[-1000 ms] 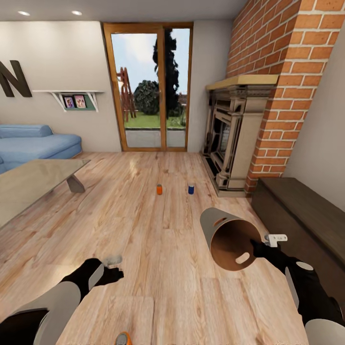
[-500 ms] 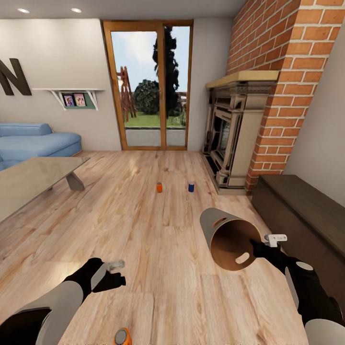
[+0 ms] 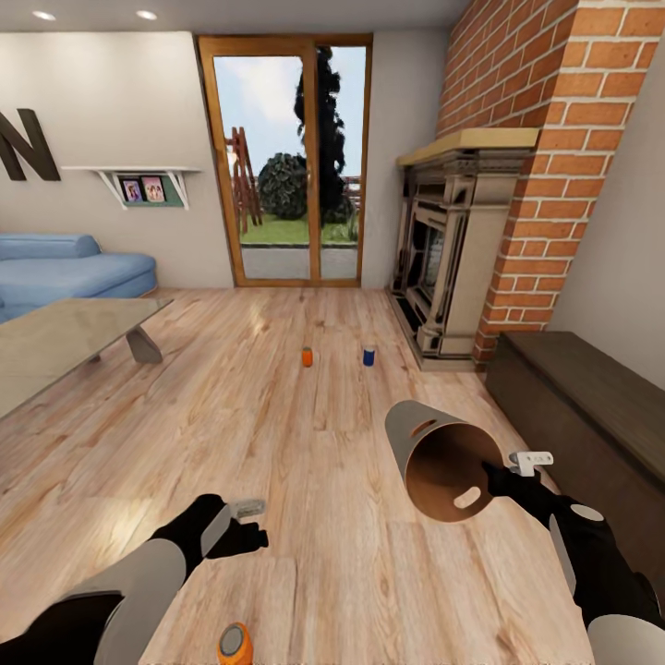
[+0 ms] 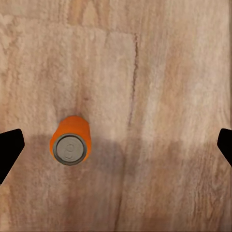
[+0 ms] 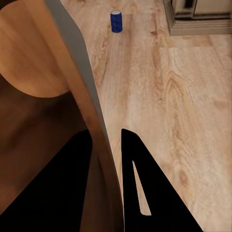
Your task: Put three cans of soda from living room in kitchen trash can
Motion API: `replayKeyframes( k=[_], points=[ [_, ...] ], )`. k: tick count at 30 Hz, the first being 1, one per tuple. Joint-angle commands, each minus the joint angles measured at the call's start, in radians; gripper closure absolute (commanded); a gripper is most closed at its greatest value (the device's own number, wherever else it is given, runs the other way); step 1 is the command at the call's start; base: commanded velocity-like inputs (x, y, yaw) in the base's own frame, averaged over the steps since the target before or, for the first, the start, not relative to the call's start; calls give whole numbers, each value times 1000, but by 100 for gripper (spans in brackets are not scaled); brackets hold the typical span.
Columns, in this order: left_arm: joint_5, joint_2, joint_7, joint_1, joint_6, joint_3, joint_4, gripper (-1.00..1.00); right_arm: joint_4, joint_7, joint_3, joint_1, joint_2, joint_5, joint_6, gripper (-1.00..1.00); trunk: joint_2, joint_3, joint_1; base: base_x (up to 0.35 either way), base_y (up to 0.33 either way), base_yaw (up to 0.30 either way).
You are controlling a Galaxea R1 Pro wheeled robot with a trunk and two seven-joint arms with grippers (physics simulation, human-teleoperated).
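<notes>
Head view, right hand (image 3: pixel 489 477) clamping tipped tash can (image 3: pixel 434 453) by its rim, left hand (image 3: pixel 249 528) spread wide above upright orange can (image 4: pixel 70 140), blue can (image 5: pixel 116 21) on the floor (image 3: pixel 314 434) beyond.

The left pincer (image 3: pixel 247 525) points downward with its tips spread wide; the right pincer (image 3: pixel 489 480) is clamped at three o'clock.

Pale plank wood floor (image 3: pixel 305 434) underfoot, glass-topped coffee surface (image 3: pixel 55 346) and light-blue corner sofa (image 3: pixel 69 272) at left, wood-framed glass doors (image 3: pixel 282 162) ahead, red brick fireplace (image 3: pixel 480 222) and dark wooden low cabinet (image 3: pixel 591 406) at right.
</notes>
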Motion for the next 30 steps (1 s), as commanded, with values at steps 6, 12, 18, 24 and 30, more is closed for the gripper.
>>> replayKeyframes(
  k=[6, 12, 18, 24, 30],
  points=[
    [-1, -10, 10, -11, 3, 0, 0, -100, -2, 3, -1, -1, 0, -13, 1, 100, -42, -19, 23, 0, 0, 0],
    [0, -10, 39, -30, -2, 0, 0, -100, -2, 3, -1, -1, 0, -12, 2, 100, -84, -38, 46, 0, 0, 0],
    [0, -4, 48, -35, -12, -2, 0, -100, -1, -16, 0, -1, 1, -13, 2, 100, -126, -56, 69, 0, 0, 0],
    [0, -1, 50, -35, -13, 3, 0, -100, -1, -30, 4, -1, 3, -14, 2, 100, -168, -75, 92, 0, 0, 0],
    [4, 0, 51, -35, -14, 6, 0, -100, 0, -33, 21, -1, 3, -14, 2, 100, -197, -95, 108, 0, 0, 0]
  ],
)
